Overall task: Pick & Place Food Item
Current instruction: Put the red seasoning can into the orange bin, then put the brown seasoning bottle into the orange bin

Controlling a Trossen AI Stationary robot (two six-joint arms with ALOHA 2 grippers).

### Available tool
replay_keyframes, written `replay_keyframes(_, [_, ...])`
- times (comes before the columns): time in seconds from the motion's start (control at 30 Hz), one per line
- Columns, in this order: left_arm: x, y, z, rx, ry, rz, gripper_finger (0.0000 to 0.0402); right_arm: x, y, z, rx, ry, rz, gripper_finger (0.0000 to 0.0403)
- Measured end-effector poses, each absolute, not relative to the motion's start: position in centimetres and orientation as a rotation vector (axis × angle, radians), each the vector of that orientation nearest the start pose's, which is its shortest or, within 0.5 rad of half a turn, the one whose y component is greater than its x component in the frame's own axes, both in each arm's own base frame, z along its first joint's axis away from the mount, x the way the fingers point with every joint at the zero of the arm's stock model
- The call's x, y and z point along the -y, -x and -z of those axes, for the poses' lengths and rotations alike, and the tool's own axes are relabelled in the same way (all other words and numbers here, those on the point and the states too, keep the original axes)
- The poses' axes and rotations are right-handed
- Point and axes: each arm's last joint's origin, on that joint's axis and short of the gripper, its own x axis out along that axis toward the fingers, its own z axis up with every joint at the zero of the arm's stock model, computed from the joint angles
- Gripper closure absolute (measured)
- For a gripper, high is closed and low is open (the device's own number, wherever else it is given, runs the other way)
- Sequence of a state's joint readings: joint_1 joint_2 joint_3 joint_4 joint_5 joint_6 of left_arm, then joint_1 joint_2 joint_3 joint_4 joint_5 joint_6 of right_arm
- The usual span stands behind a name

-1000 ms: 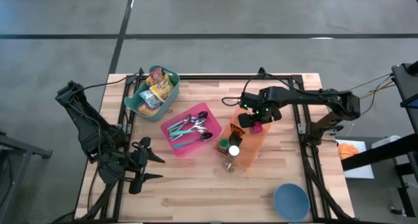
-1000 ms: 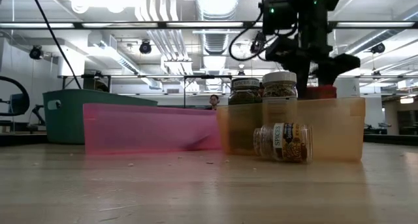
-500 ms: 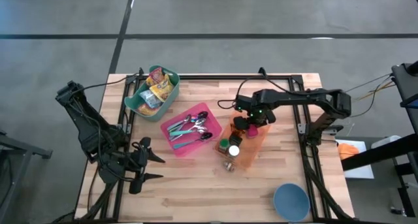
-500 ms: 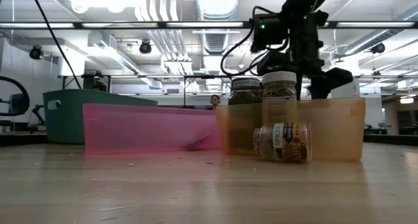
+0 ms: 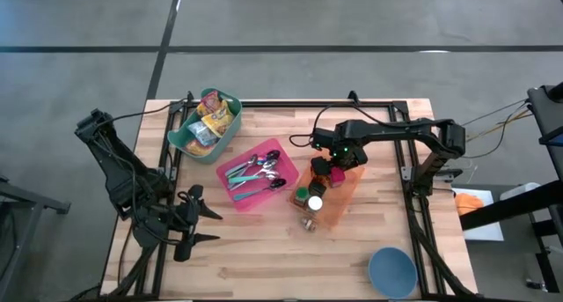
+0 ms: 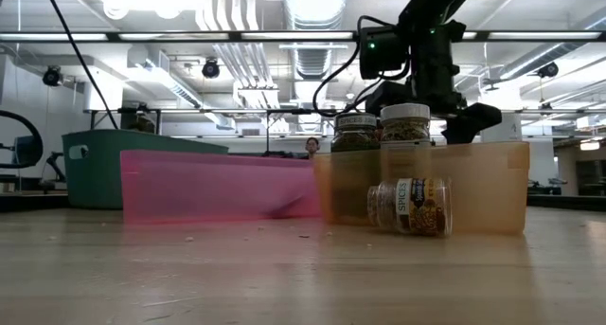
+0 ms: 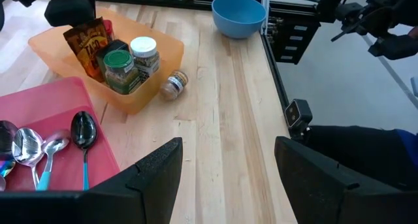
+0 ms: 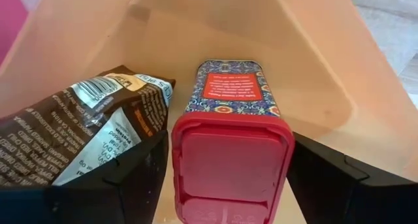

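The small rectangular tin with a red plastic lid and patterned blue-and-red sides (image 8: 230,129) stands in the translucent orange plastic bin (image 5: 341,199), just beside a crinkly brown foil pouch (image 8: 85,129). It looks rigid, light and rather slick, best pinched across its flat sides just under the lid. The right hand (image 5: 331,167) hangs over it with fingers spread either side, not clamping; the left hand (image 5: 204,225) waits spread, well apart from the bin.

On the surface (image 5: 264,240), three bins sit in a row, snack bin (image 5: 205,126) leftmost, spoon tray (image 5: 255,175) in the middle, jar bin (image 5: 327,192) rightmost, with a fallen jar (image 5: 309,223) touching the jar bin's near wall and a bowl (image 5: 391,271) in the near right corner.
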State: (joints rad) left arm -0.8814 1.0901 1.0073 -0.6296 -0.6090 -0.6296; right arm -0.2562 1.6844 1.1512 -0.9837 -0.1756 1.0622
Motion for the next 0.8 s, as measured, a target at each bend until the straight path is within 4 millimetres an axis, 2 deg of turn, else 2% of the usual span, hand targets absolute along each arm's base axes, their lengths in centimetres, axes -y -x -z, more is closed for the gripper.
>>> replay_keyframes(0.4, [15.6, -15.0, -31.7, -0.575, 0.127, 0.085, 0.0158, 7.0, -28.6, -20.3, -1.322, -1.141, 0.856, 0.0118])
replay_keyframes(0.8, [15.6, -15.0, -31.7, -0.577, 0.123, 0.084, 0.0158, 6.5, -26.6, -23.7, -1.214, -1.059, 0.883, 0.0117])
